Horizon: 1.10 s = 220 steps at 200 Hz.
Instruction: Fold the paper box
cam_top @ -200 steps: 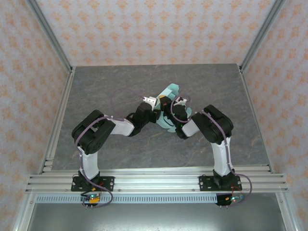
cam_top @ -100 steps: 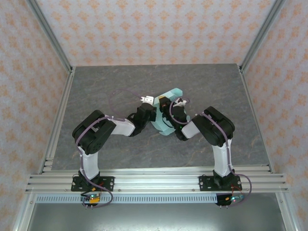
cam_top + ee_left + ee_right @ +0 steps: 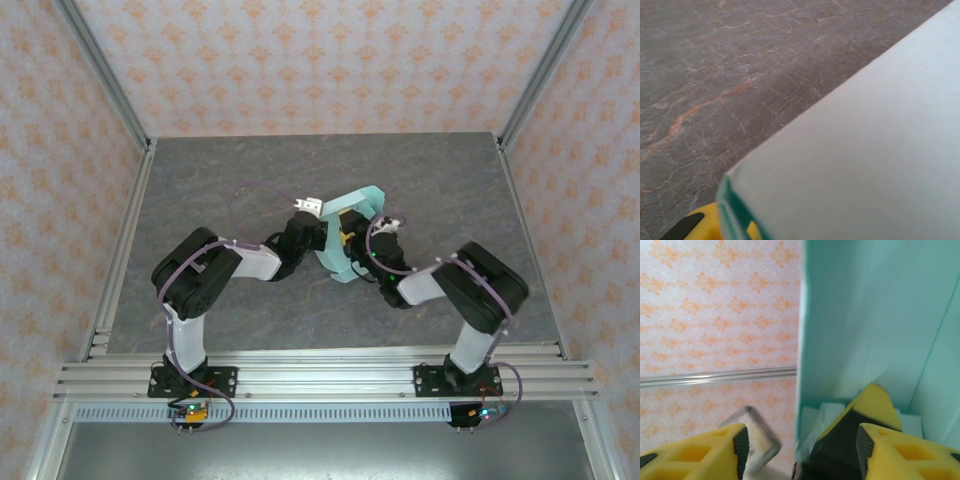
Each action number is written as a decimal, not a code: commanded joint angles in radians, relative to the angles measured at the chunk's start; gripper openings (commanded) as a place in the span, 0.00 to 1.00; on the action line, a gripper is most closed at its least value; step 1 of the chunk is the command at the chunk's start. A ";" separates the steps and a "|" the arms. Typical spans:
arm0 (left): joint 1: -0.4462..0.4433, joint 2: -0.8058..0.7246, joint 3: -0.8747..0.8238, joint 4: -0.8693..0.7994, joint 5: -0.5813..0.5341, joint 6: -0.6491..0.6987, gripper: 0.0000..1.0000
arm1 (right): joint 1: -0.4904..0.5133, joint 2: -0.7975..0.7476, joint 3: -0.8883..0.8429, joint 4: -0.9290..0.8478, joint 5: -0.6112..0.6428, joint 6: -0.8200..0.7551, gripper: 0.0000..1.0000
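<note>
Paper box sits mid-table, its long axis running 1 to 7 o'clock. Left gripper is at the box's 9 o'clock edge, clamped on the card. In the left wrist view a yellow finger touches the card. Right gripper comes in from 4 o'clock. Its jaws are spread and released, straddling a box wall without pinching it.

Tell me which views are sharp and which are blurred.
Top external: sharp, evenly lit. Left wrist: the paper box is too close and blurred, the table behind it crisp. Right wrist: the box is soft up close, the wallpaper slightly clearer.
</note>
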 commanded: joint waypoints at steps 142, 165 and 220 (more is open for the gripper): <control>0.029 -0.068 -0.232 0.175 0.298 0.273 0.22 | -0.353 -0.114 0.764 -1.808 -0.328 -1.292 0.83; 0.026 -0.044 -0.246 0.229 0.288 0.269 0.25 | -0.353 -0.025 0.799 -1.809 -0.323 -1.342 0.81; 0.006 -0.021 -0.243 0.246 0.259 0.289 0.31 | -0.350 0.078 0.863 -1.800 -0.462 -1.394 0.80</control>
